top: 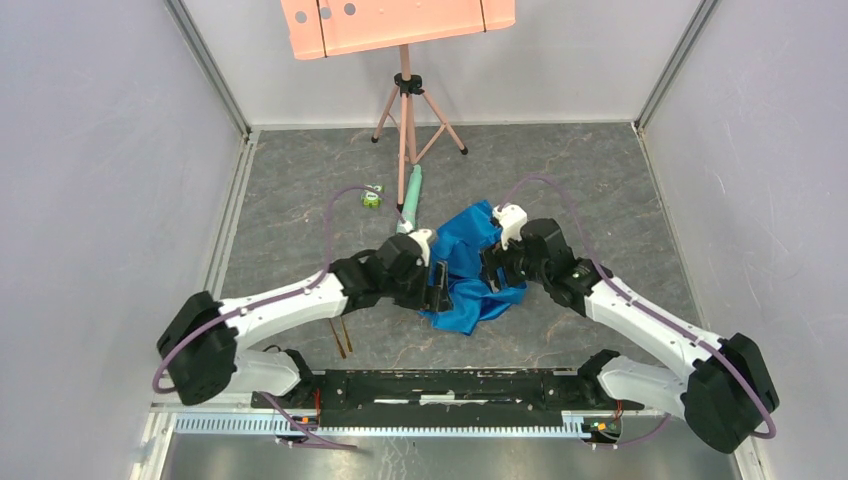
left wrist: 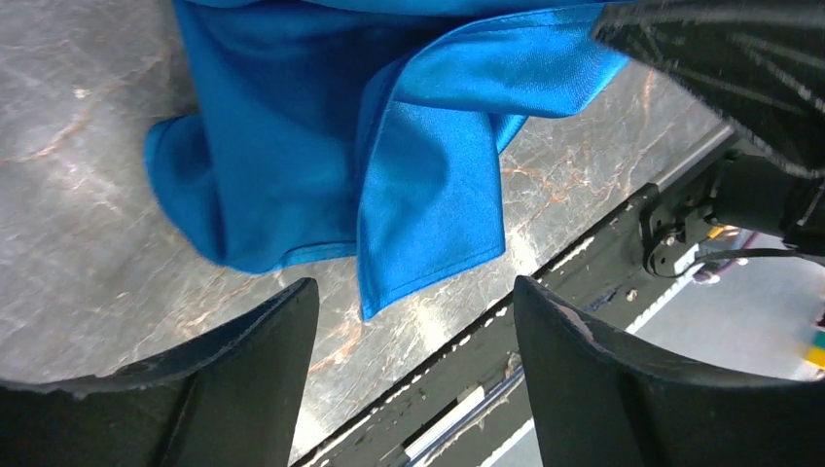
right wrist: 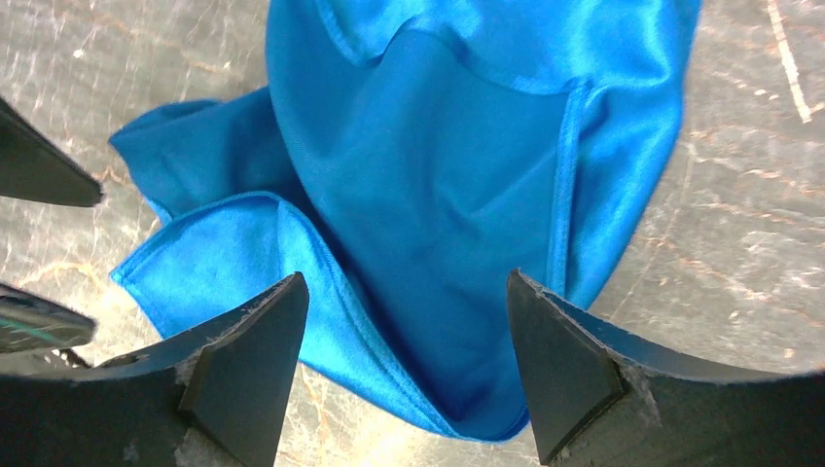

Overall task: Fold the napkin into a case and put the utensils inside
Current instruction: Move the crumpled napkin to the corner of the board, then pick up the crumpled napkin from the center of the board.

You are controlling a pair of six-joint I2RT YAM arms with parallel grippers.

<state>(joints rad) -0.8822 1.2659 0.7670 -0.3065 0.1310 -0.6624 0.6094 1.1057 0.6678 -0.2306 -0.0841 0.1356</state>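
Left gripper [left wrist: 412, 292] is sitting wide open with nothing between the jaws, just off the napkin [left wrist: 340, 126]'s near-left corner. Right gripper [right wrist: 406, 282] is also standing wide over the napkin's right side, cloth lying under the gap, not pinched. Napkin is lying bunched, both wrists covering its side edges from above. Utensils [top: 341, 337] are lying left of the napkin, apart from it, far ends running under the left arm. Fork versus spoon isn't resolving.

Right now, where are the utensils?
In the top view the utensils lie left of the napkin, close to the base rail, just nearer than the left arm.
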